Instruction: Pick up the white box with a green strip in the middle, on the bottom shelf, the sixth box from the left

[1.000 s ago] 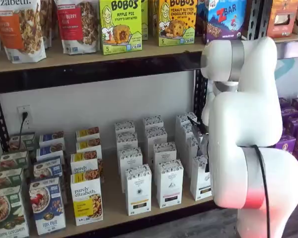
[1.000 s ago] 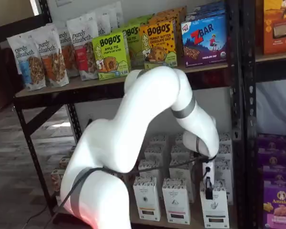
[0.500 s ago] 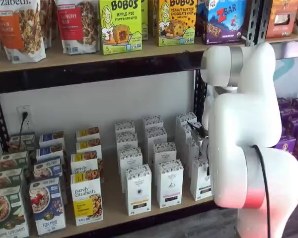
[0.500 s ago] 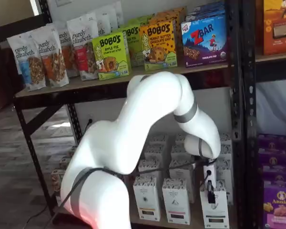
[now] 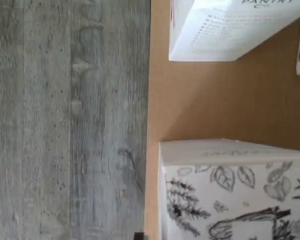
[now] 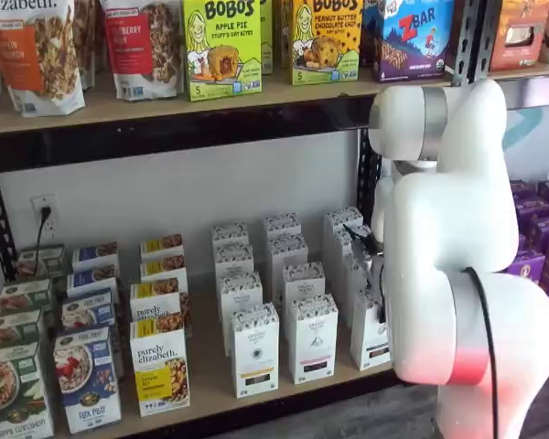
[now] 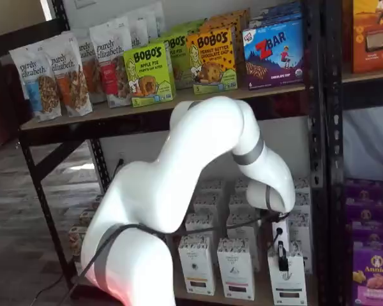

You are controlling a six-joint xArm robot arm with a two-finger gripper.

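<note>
The gripper (image 7: 281,256) had dipped slightly and settled over the white box with a green strip (image 7: 287,280); whether its fingers were spread, I couldn't tell.

White box (image 7: 288,280) upright, bottom shelf (image 6: 210,380) front.

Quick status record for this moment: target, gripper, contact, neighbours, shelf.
target: white box with a green strip, front of the right-hand row
gripper: black fingers over the target's top; open or shut cannot be told
contact: unclear, box upright on the bottom shelf
neighbours: like white cartons to its left and behind
wrist view: carton top at the shelf's front edge
</note>
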